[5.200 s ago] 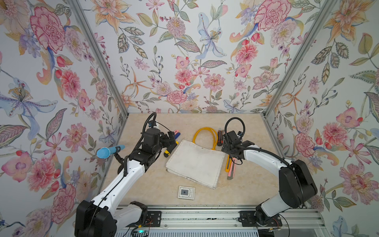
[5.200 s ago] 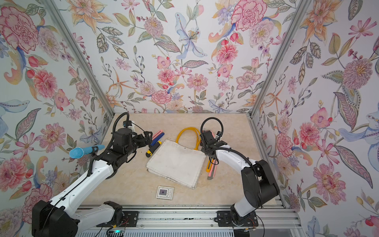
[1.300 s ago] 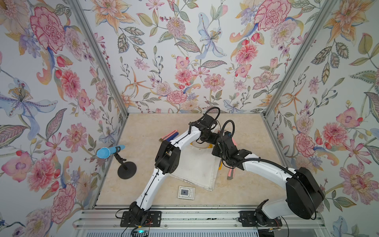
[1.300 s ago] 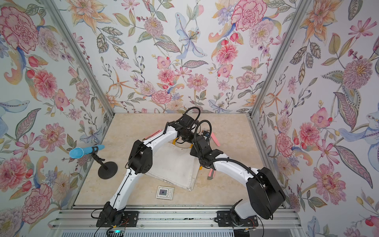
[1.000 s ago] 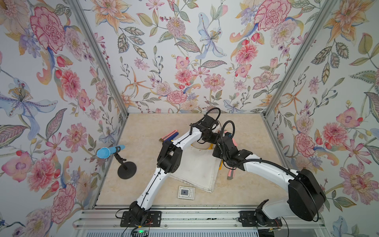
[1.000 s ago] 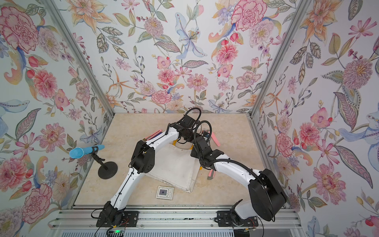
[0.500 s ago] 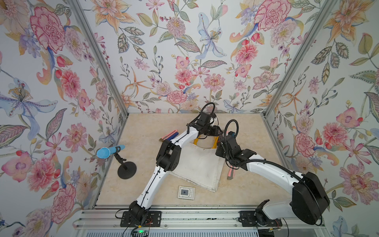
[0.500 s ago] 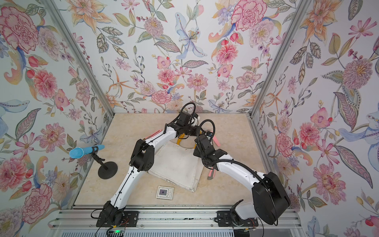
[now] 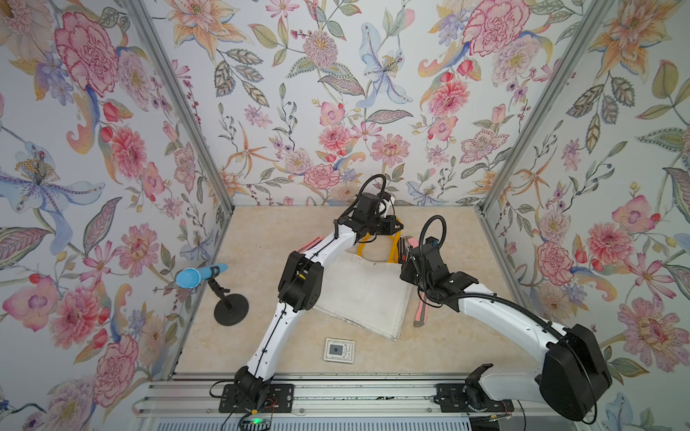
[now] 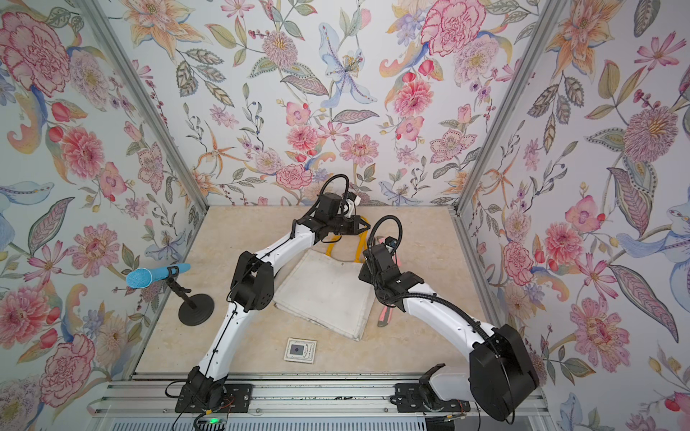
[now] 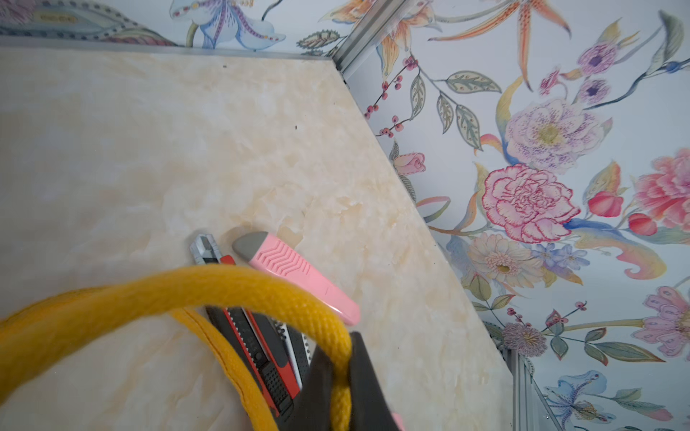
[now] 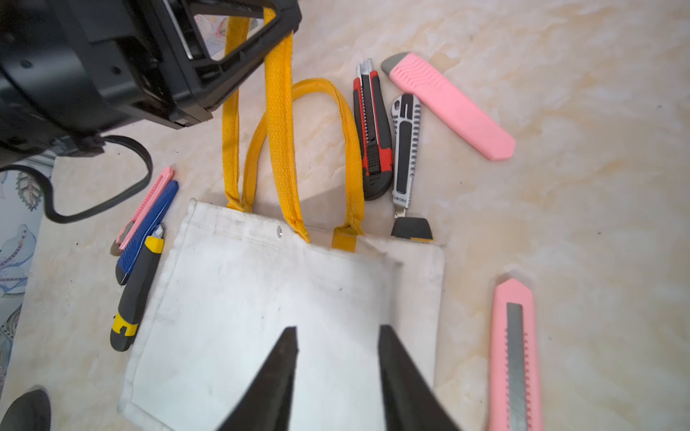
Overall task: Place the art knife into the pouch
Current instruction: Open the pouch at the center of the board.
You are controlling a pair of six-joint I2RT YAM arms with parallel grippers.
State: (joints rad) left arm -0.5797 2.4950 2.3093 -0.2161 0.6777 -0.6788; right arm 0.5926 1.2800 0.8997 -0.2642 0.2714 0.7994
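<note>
The left gripper was closed tight on one yellow handle of the pouch. The pouch lay flat near the middle of both top views. The right gripper hung over its plain face with the fingers half apart, holding nothing. A pink art knife lay just right of the pouch.

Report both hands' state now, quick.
Left hand: shut on a yellow handle of the pouch.
Right hand: open, holding nothing.
</note>
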